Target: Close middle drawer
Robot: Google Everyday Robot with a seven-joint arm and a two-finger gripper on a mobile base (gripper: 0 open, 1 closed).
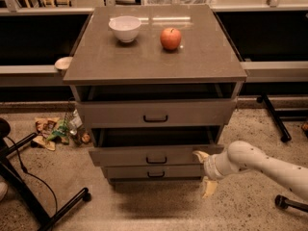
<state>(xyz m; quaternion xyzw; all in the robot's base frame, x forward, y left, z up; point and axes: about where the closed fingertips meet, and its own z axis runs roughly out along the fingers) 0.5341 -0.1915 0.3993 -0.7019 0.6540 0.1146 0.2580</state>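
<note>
1. In the camera view, a grey cabinet (154, 61) stands on a speckled floor (57, 177). It has a flat top and three drawer fronts stacked below.
2. The middle drawer (125, 155) is the second front down, low and flat, with a small dark handle at its centre. It sits out a little from the cabinet. A narrow dark strip of its tray shows between its front and the front above, and its front stands forward of the one beneath.
3. The top drawer (110, 113) is taller and has a bigger black handle, with a dark gap under the cabinet top. The lowest drawer (125, 172) is slightly narrower and sits furthest back.
4. The gripper (204, 171) is at the right end of the middle drawer's front, on a pale arm (269, 165) that reaches in from the lower right. Its two yellowish fingers (199, 154) are spread well apart and hold nothing. The upper one rests against the right end of the drawer front. The lower one points down toward the floor beside the lowest drawer.
5. A white bowl (124, 28) stands on the cabinet top at the left, with a red apple (171, 38) at its right. The two are apart.
6. Crumpled wrappers (57, 130) lie on the floor left of the cabinet, near a black wheeled frame (33, 201).
</note>
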